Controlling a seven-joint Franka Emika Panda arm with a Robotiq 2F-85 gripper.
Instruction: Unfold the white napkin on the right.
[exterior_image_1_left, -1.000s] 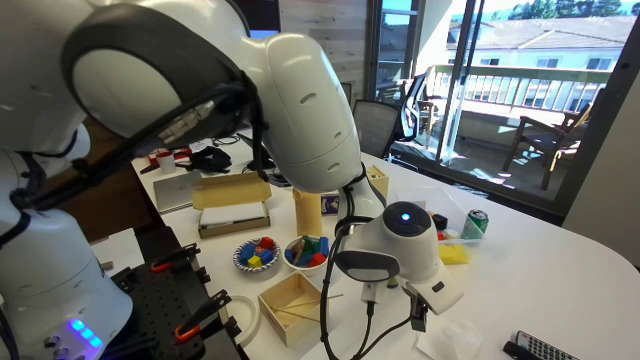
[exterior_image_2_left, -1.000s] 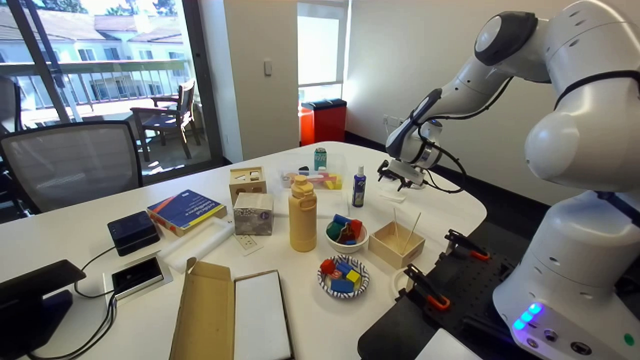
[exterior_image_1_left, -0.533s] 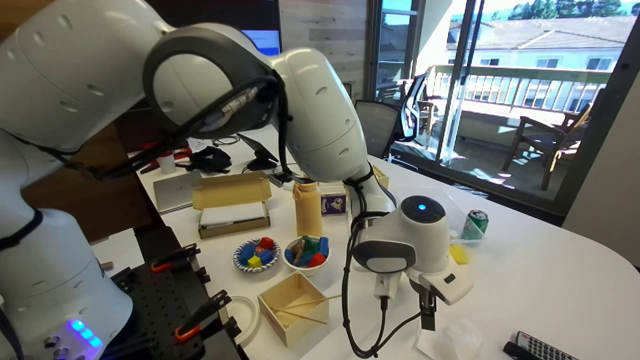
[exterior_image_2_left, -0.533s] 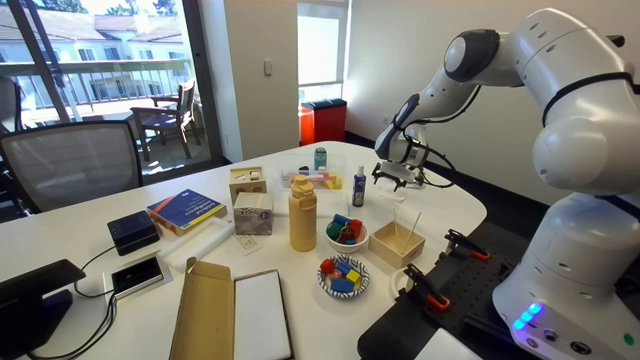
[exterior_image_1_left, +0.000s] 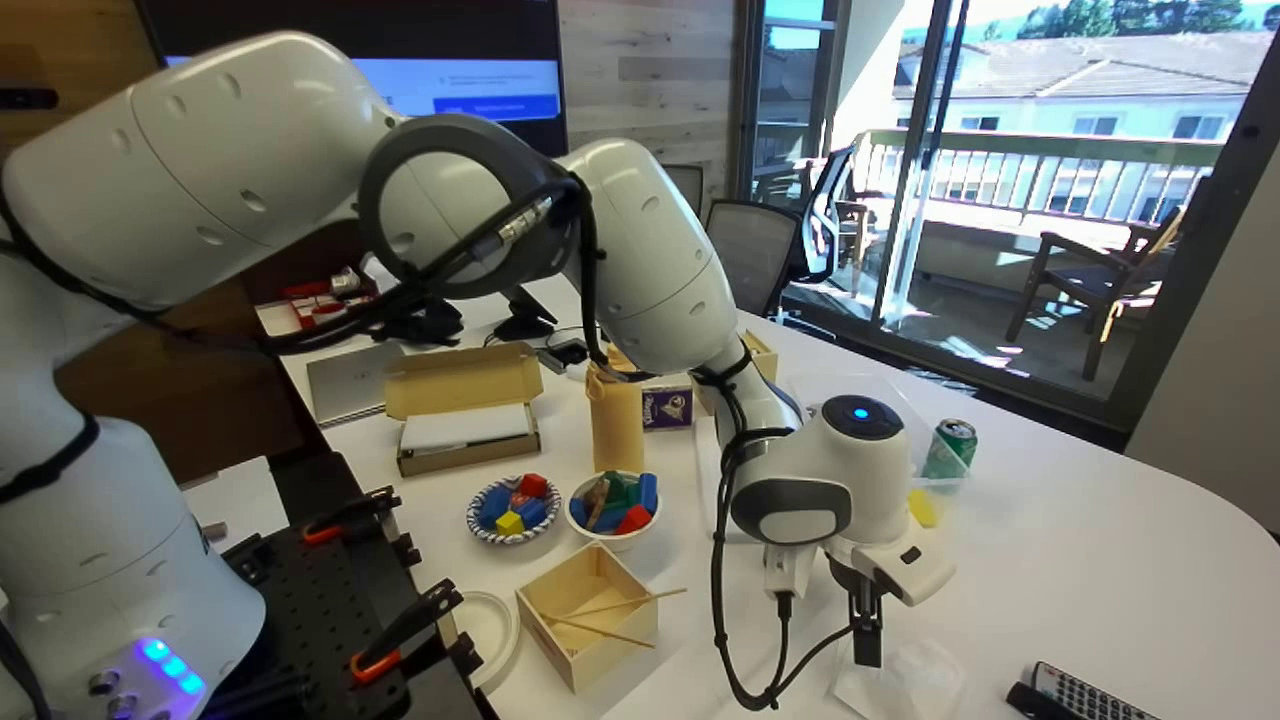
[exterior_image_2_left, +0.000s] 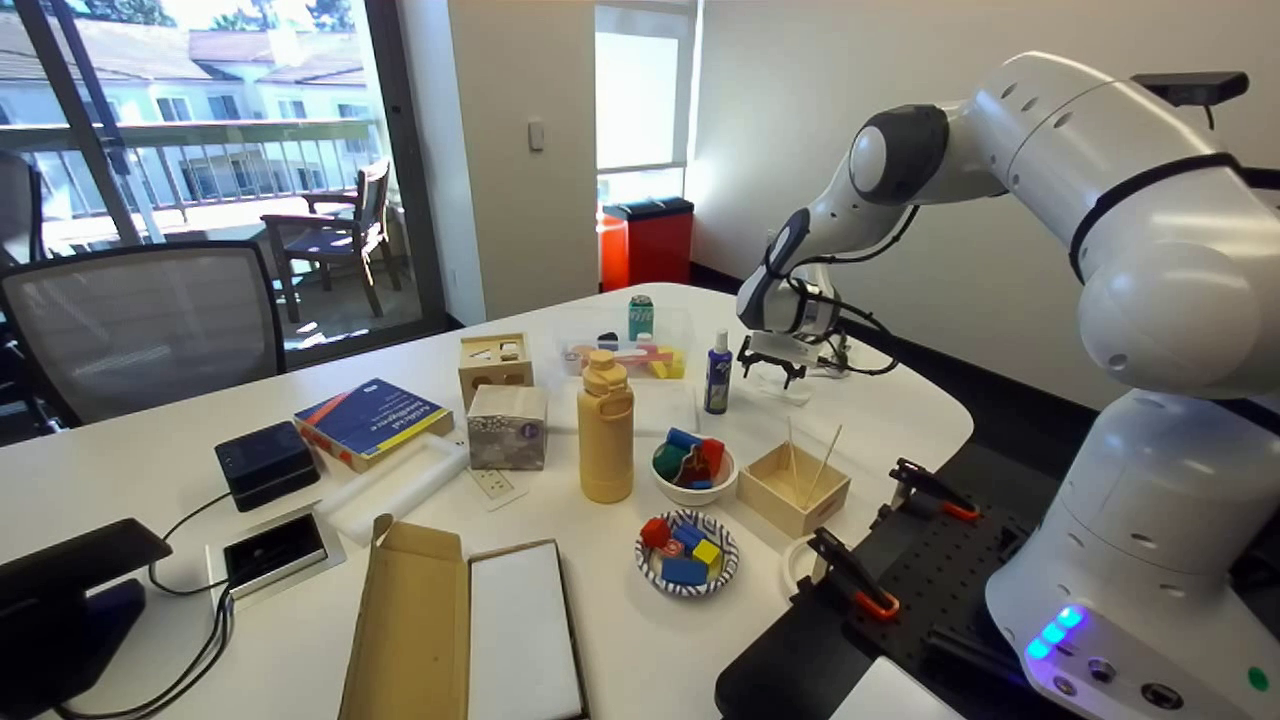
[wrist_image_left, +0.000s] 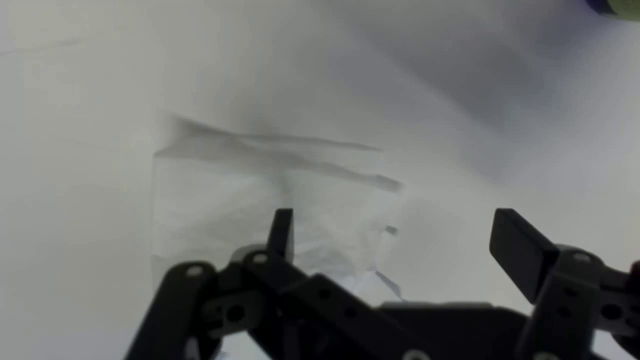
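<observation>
A gripper (wrist_image_left: 392, 225), its fingers parted wide, hangs above a white table (exterior_image_1_left: 1100, 560), one finger overlapping the rumpled white napkin (wrist_image_left: 220, 195) in the wrist view; the napkin lies on the table near a remote control (exterior_image_1_left: 1088, 695). A blue spray bottle (exterior_image_2_left: 718, 375) stands upright near the gripper in an exterior view, while the robot arm (exterior_image_1_left: 645, 260) hides part of a clear bin (exterior_image_1_left: 945, 484) of assorted items. In both exterior views, colored blocks (exterior_image_2_left: 684, 571) sit in a white bowl (exterior_image_2_left: 693, 495) and a patterned bowl (exterior_image_2_left: 726, 545); a wooden box (exterior_image_2_left: 770, 508) beside the white bowl holds two thin sticks (exterior_image_2_left: 825, 460), and a cardboard box (exterior_image_2_left: 420, 620), lid raised, contains a white slab (exterior_image_2_left: 525, 630).
</observation>
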